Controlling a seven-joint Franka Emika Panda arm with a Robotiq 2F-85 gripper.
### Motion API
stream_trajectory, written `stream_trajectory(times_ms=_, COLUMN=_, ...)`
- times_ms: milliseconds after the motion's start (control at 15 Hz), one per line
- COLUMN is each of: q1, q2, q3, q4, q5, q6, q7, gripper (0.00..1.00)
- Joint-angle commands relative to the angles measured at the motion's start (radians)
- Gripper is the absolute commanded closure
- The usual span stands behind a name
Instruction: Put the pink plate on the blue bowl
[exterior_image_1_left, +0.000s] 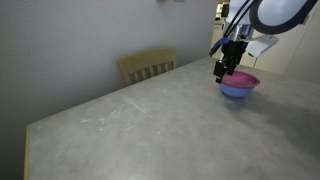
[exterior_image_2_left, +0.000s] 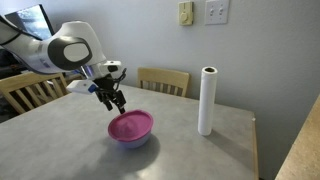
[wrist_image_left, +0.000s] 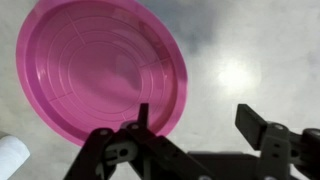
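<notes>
Plate capping the bowl, fingers open above.
The plate (exterior_image_2_left: 130, 125) lies on the bowl (exterior_image_2_left: 134, 140) near the desk's (exterior_image_1_left: 150, 130) far edge; the fingers (wrist_image_left: 255, 120) hang spread wide just above its rim, gripping nothing.

The flat round magenta-pink plastic plate (exterior_image_2_left: 130, 125) lies on top of the small round light-blue plastic bowl (exterior_image_2_left: 134, 140), which stands on the grey stone-look table (exterior_image_2_left: 200, 155). The black Robotiq gripper (exterior_image_2_left: 117, 104) hangs just above the plate's rim, jaws apart. In an exterior view, an upright white paper-towel roll (exterior_image_2_left: 207, 100) stands on the table right of the bowl, and a wooden slat-back chair (exterior_image_2_left: 163, 80) stands behind the table.
</notes>
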Motion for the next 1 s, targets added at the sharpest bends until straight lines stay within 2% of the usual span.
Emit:
stream_trajectory(times_ms=0, q1=0.009, q2=-0.073, q3=-0.001, q4=-0.049, q5=-0.004, q6=0.01, q7=0.006, gripper=0.0)
stream_trajectory(times_ms=267, q1=-0.008, q2=-0.117, q3=0.031, q4=-0.056, q5=0.045, q6=-0.014, q7=-0.04, gripper=0.0)
stream_trajectory(times_ms=667, q1=-0.033, q2=-0.167, q3=0.106, q4=-0.039, q5=0.244, q6=-0.098, q7=-0.219, gripper=0.0)
stream_trajectory(times_ms=933, q1=-0.03, q2=-0.194, q3=0.123, q4=-0.017, q5=0.338, q6=-0.182, q7=-0.295, gripper=0.0)
